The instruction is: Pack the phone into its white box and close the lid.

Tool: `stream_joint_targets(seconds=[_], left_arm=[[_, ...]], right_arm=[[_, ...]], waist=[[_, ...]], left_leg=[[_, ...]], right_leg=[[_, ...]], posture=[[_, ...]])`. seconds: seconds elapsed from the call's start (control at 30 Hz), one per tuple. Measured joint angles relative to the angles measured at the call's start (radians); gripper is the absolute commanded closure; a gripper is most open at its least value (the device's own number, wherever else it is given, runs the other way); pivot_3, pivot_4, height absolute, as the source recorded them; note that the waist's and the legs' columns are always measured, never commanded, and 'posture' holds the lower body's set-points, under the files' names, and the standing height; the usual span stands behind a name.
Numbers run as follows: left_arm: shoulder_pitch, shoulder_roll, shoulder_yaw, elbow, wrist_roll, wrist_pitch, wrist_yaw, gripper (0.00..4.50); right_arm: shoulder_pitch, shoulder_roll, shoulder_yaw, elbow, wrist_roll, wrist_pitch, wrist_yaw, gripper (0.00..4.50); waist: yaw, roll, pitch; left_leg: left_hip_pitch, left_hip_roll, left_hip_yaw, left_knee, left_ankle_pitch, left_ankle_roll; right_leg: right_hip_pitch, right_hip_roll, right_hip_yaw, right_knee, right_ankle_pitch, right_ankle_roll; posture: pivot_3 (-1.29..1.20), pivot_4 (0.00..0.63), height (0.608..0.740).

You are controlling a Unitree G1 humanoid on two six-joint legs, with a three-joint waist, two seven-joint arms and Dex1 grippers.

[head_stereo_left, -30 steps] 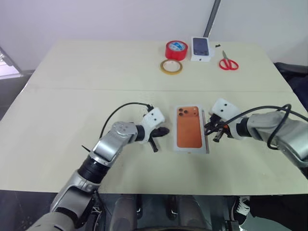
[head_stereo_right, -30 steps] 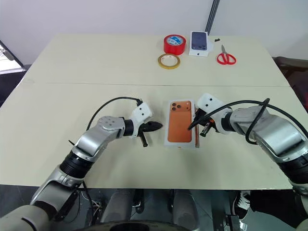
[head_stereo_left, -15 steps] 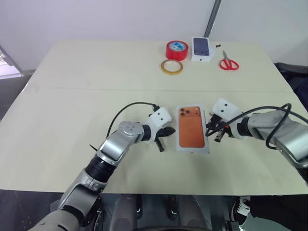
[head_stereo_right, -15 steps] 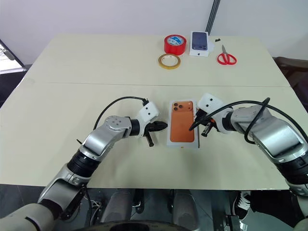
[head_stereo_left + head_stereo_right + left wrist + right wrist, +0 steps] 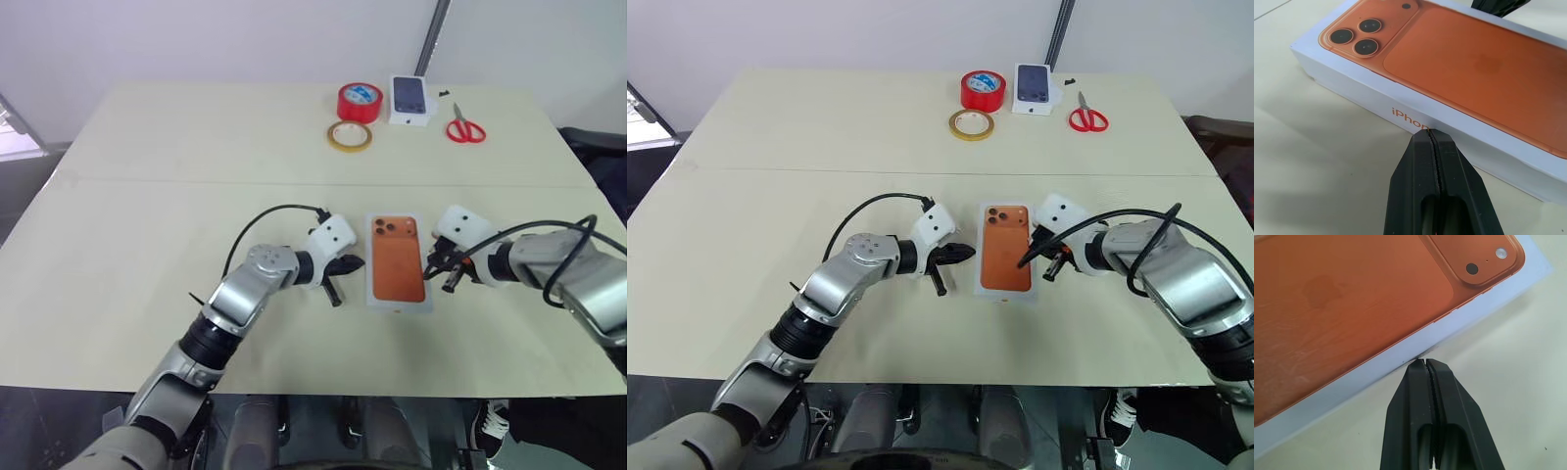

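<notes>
The lid (image 5: 398, 260), white with an orange phone picture on top, lies flat over the white box on the table (image 5: 137, 255) between my two grippers. The phone is hidden. My left gripper (image 5: 355, 262) is shut, and its tip rests against the lid's left long side (image 5: 1415, 117) by the printed lettering. On the opposite side my right gripper (image 5: 429, 270) is shut too, its tip at the lid's right long side. Neither gripper holds anything.
At the table's far edge stand a red tape roll (image 5: 359, 101), a flat yellowish tape ring (image 5: 349, 135), a small white box printed with a dark phone (image 5: 411, 100) and red scissors (image 5: 465, 127). A seam crosses the table behind the lid.
My left gripper has moved right up to the lid's left side, and the closed box has slid a little to the right. The right gripper has shifted slightly right with it.
</notes>
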Motion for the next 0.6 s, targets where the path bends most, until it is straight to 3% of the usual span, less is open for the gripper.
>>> stream_joint_targets(seconds=[0.37, 0.6], left_arm=[[0.0, 0.006, -0.002, 0.0, 0.005, -0.006, 0.001, 4.5], [-0.038, -0.005, 0.098, 0.035, -0.021, -0.005, 0.03, 4.5]], right_arm=[[0.026, 0.012, -0.016, 0.0, -0.016, 0.004, 0.017, 4.45], [0.117, -0.058, -0.185, -0.002, 0.006, -0.086, 0.123, 4.45]], waist=[[0.0, 0.0, 0.0], [0.002, 0.0, 0.0]], left_leg=[[0.0, 0.0, 0.0, 0.0, 0.0, 0.0], [0.0, 0.0, 0.0, 0.0, 0.0, 0.0]], right_leg=[[0.0, 0.0, 0.0, 0.0, 0.0, 0.0], [0.001, 0.0, 0.0, 0.001, 0.0, 0.001]], posture=[[0.0, 0.15, 0.736], [0.0, 0.15, 0.736]])
